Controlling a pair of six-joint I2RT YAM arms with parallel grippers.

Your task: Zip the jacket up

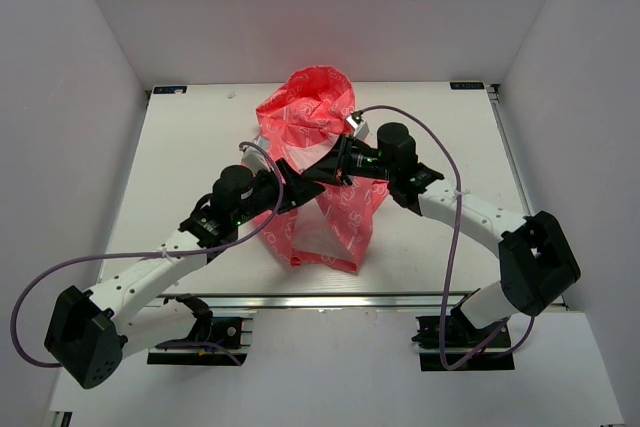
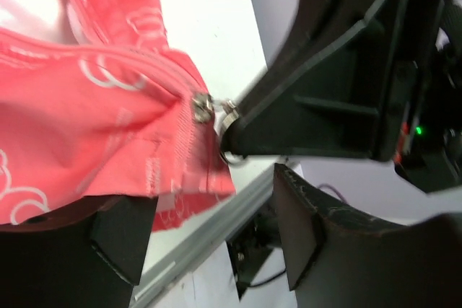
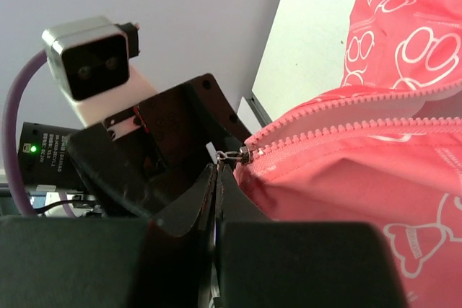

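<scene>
The coral-pink jacket [image 1: 320,127] with white print is bunched up and lifted over the middle of the table. Its zipper slider [image 3: 244,154] sits at the bottom end of the teeth, which stand apart above it. My right gripper [image 3: 219,167] is shut on the slider's small metal pull tab [image 2: 229,117]. My left gripper [image 2: 213,232] is open, close under the slider. The jacket's bottom corner [image 2: 184,196] hangs just above the gap, near its left finger [image 2: 119,239]. In the top view the two grippers meet at the jacket's front [image 1: 318,182].
The white table [image 1: 190,147] is closed in by grey walls on three sides. An aluminium rail [image 2: 209,229] runs along its near edge below my left gripper. Purple cables [image 1: 440,147] loop off both arms. The left wrist camera [image 3: 90,59] sits close in front of my right gripper.
</scene>
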